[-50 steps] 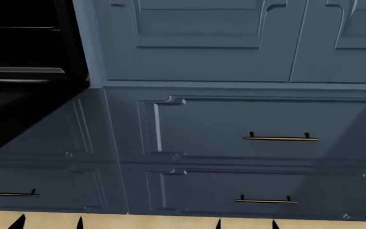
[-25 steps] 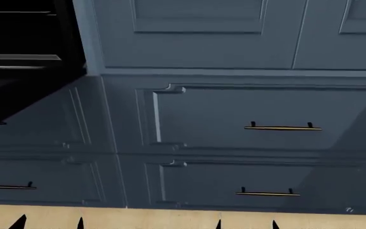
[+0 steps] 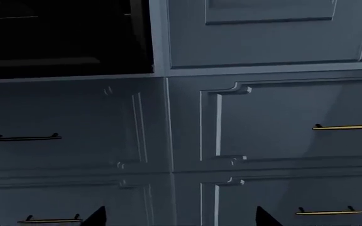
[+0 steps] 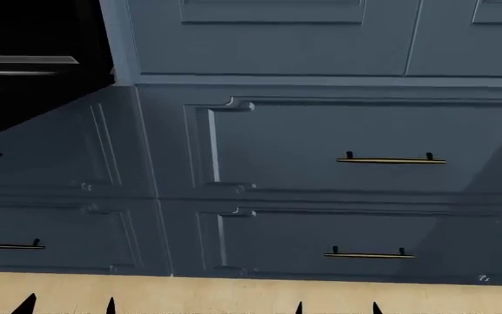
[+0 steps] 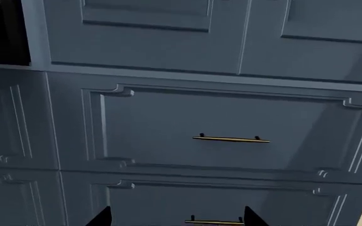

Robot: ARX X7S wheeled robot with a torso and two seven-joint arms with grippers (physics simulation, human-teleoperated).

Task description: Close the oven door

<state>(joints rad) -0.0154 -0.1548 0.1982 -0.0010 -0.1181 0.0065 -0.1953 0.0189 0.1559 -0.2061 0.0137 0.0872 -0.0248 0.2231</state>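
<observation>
Both jaws stand apart and hold nothing: only the dark fingertips of the left gripper (image 4: 68, 304) and of the right gripper (image 4: 336, 307) show, at the bottom edge of the head view, over a strip of pale wooden floor (image 4: 233, 291). At the upper left of that frame, the oven door (image 4: 55, 163) is open, a plain dark panel, in front of the black oven cavity (image 4: 24, 33). Blue-grey drawer fronts (image 4: 321, 144) with short brass handles (image 4: 391, 159) fill the middle and the right of the frame.
</observation>
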